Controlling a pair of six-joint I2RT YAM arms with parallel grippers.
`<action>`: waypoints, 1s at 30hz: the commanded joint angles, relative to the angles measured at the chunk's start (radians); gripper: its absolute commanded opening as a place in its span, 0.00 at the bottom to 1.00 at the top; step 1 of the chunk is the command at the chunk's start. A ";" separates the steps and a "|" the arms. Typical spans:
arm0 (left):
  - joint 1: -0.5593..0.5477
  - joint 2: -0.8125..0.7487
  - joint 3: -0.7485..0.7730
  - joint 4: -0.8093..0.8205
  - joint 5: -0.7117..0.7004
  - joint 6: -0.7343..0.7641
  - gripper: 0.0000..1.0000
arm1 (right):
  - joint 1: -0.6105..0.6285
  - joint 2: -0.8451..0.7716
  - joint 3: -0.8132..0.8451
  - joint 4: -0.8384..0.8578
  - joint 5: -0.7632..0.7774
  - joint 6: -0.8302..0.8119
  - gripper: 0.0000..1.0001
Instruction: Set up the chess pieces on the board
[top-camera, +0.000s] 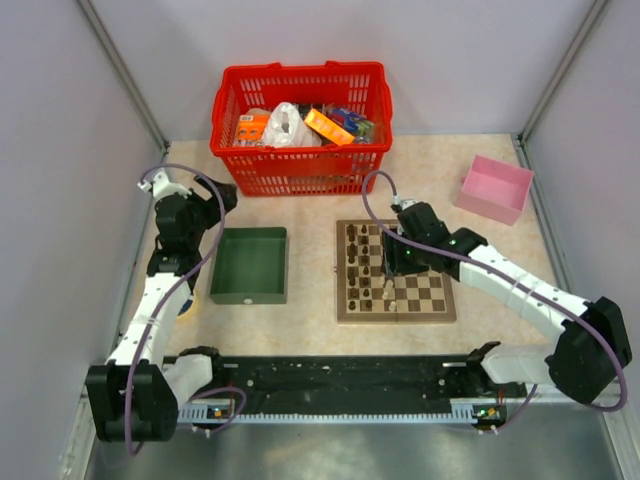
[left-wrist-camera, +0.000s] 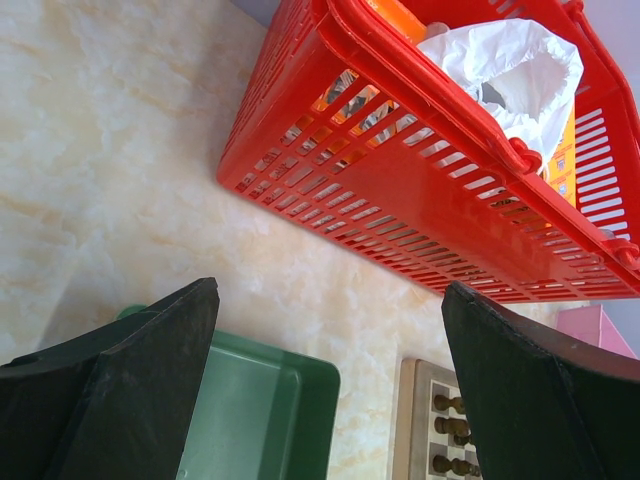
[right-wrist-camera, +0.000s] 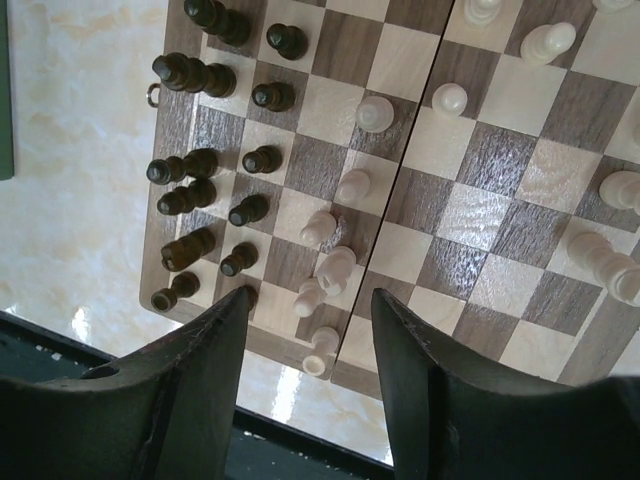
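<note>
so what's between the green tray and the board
Only a strip of bare tabletop lies between the green tray and the board. The top view shows it plainly, and the left wrist view agrees.

The board (right-wrist-camera: 480, 160) is checkered light and dark brown; pieces (right-wrist-camera: 187, 197) dark brown or pale tan; basket (top-camera: 300, 170) red; tray (top-camera: 250, 262) green.

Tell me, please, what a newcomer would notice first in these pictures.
The red basket, full of packets, stands out at the far edge of the table. Next comes the board at centre right, with the open right gripper hanging over it. Dark pieces line its left side, and pale pieces scatter from the middle rightward.
</note>
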 joint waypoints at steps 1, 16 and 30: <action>0.005 -0.029 -0.004 0.028 -0.012 0.004 0.99 | 0.012 0.005 0.015 0.040 0.049 0.025 0.52; 0.008 -0.058 0.005 -0.007 -0.053 0.027 0.99 | 0.007 0.262 0.204 0.080 0.169 -0.012 0.46; 0.014 -0.068 -0.011 -0.007 -0.075 0.035 0.99 | -0.037 0.344 0.222 0.083 0.178 -0.039 0.37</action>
